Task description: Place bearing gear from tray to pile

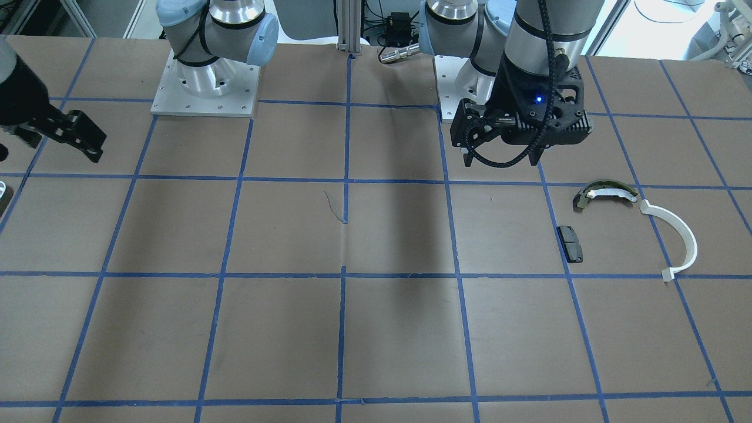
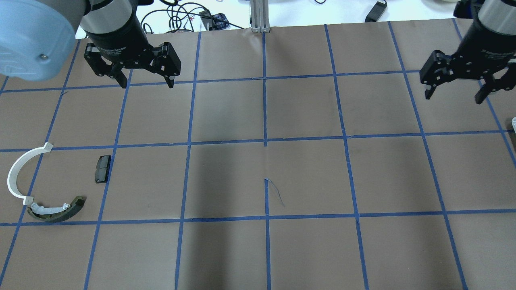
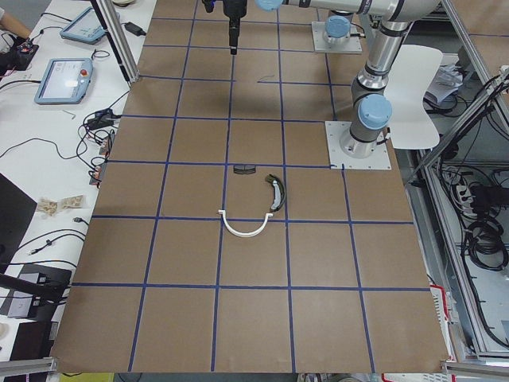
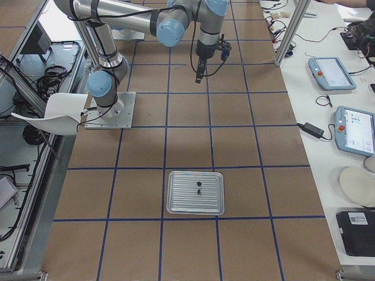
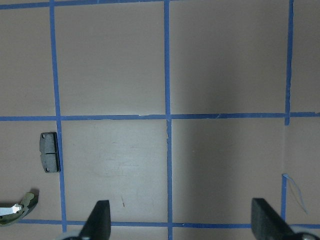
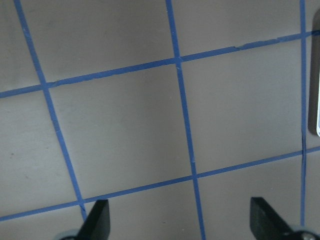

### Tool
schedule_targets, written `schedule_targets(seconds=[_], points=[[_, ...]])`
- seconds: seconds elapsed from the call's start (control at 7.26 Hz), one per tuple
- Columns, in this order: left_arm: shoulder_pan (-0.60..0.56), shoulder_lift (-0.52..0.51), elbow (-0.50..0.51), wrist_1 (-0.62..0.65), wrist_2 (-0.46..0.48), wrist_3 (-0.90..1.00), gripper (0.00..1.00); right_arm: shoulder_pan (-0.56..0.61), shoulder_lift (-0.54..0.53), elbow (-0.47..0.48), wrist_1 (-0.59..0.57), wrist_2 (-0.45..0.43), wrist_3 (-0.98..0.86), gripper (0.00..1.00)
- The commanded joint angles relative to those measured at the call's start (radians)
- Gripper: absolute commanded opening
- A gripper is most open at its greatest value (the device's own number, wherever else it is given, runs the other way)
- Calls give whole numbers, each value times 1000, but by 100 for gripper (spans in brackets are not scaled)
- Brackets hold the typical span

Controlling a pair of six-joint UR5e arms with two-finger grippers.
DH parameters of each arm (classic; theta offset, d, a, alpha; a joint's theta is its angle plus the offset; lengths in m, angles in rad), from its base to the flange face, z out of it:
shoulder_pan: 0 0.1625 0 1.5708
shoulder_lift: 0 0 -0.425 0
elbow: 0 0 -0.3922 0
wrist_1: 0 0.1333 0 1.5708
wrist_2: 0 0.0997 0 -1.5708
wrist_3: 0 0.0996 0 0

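The pile lies at the table's left end: an olive-and-white brake shoe [image 2: 56, 209], a thin white half-ring arc [image 2: 18, 173] and a small black pad [image 2: 102, 169]. My left gripper [image 2: 147, 84] hangs open and empty above the table, farther back than the pile and to its right. The metal tray [image 4: 176, 205] lies at the table's right end and holds two small dark parts [image 4: 199, 187]. They are too small to tell which is the bearing gear. My right gripper [image 2: 453, 96] is open and empty, short of the tray, whose edge shows in the right wrist view [image 6: 315, 75].
The brown table top [image 2: 266, 181] is marked by a blue tape grid. The two arm bases [image 1: 205, 88] stand on plates at the robot's side. Tablets and cables [image 4: 331, 73] lie on a white bench beyond the table's far long edge.
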Motion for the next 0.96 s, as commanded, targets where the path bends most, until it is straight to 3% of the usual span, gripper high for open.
schedule_targets(seconds=[0.0,0.41,0.55,0.83], points=[[0,0,0,0,0,1,100,-169,57,-1,-73,-4,-294,100],[0,0,0,0,0,1,100,-320,159,-1,-231,-1,-651,100],[0,0,0,2,0,1,100,-338,201,-1,-343,-8,-746,100],[0,0,0,0,0,1,100,-416,264,-1,-365,10,-939,100]])
